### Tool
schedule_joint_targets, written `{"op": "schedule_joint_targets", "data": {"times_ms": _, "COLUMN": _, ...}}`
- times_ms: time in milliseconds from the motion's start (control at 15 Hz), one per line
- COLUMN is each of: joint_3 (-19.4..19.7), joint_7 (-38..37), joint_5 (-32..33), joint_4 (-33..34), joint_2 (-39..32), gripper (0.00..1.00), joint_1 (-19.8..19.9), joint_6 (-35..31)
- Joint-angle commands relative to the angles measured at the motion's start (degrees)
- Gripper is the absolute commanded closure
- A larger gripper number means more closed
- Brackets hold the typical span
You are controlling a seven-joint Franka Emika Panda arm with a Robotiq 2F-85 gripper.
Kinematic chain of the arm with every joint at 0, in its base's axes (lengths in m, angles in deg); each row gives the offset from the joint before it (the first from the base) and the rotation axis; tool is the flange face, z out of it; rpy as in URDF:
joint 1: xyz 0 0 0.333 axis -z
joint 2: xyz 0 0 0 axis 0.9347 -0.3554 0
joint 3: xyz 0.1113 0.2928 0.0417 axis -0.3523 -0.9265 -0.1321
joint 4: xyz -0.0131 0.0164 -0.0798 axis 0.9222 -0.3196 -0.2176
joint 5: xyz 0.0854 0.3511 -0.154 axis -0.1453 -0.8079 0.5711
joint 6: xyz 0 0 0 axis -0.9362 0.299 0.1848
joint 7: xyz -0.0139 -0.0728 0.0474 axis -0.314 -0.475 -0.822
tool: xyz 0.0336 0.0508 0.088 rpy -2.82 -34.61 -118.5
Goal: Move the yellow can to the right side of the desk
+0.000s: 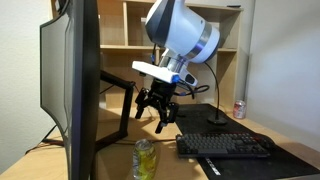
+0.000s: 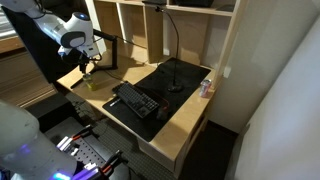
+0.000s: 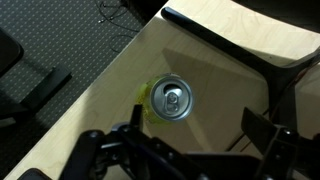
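Yellow can (image 3: pixel 170 100), upright on the bare tabletop (image 3: pixel 220 60) near its edge, off the black desk mat (image 1: pixel 295 160), close by the monitor (image 1: pixel 75 80) and well apart from the keyboard (image 1: pixel 225 145). Long axis vertical, silver top facing straight up at the wrist camera. Almost directly beneath the hand (image 1: pixel 158 115), with clear air between. Hand spread wide, holding nothing, fingers either side of the can's line in the wrist view, slightly off centre. Probably calls for a small correction, then a straight descent before closing.
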Motion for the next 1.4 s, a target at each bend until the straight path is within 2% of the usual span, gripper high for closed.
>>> {"op": "schedule_joint_targets", "data": {"times_ms": 0, "joint_3": 1.21, "joint_7": -0.22, "joint_5": -0.33, "joint_4": 0.25, "joint_2": 0.09, "gripper": 0.00, "joint_1": -1.08, "joint_6": 1.05}}
{"op": "schedule_joint_targets", "data": {"times_ms": 200, "joint_3": 1.38, "joint_7": -0.68, "joint_5": -0.34, "joint_4": 0.50, "joint_2": 0.09, "gripper": 0.00, "joint_1": -1.06, "joint_6": 1.90}}
{"op": "schedule_joint_targets", "data": {"times_ms": 267, "joint_3": 2.19, "joint_7": -5.06, "joint_5": 2.72, "joint_4": 0.66, "joint_2": 0.93, "gripper": 0.00, "joint_1": -0.94, "joint_6": 7.67}}
{"op": "schedule_joint_targets", "data": {"times_ms": 533, "joint_3": 2.34, "joint_7": -6.10, "joint_5": 1.43, "joint_4": 1.61, "joint_2": 0.81, "gripper": 0.00, "joint_1": -0.65, "joint_6": 13.41}}
{"op": "schedule_joint_targets", "data": {"times_ms": 733, "joint_3": 2.39, "joint_7": -6.94, "joint_5": 1.73, "joint_4": 1.19, "joint_2": 0.70, "gripper": 0.00, "joint_1": -1.18, "joint_6": 9.62}}
{"op": "schedule_joint_targets", "data": {"times_ms": 1000, "joint_3": 2.36, "joint_7": -5.99, "joint_5": 1.40, "joint_4": 1.26, "joint_2": 0.51, "gripper": 0.00, "joint_1": -0.95, "joint_6": 10.41}}
{"op": "schedule_joint_targets", "data": {"times_ms": 1133, "joint_3": 2.14, "joint_7": -3.69, "joint_5": 1.44, "joint_4": 0.62, "joint_2": 0.15, "gripper": 0.00, "joint_1": -1.38, "joint_6": 3.12}}
{"op": "schedule_joint_targets", "data": {"times_ms": 1200, "joint_3": 1.99, "joint_7": -3.71, "joint_5": -0.08, "joint_4": -4.27, "joint_2": 11.83, "gripper": 0.00, "joint_1": -0.70, "joint_6": 5.68}}
{"op": "schedule_joint_targets", "data": {"times_ms": 1333, "joint_3": 2.84, "joint_7": -4.13, "joint_5": 0.35, "joint_4": -3.75, "joint_2": 14.30, "gripper": 0.00, "joint_1": 0.04, "joint_6": 8.96}}
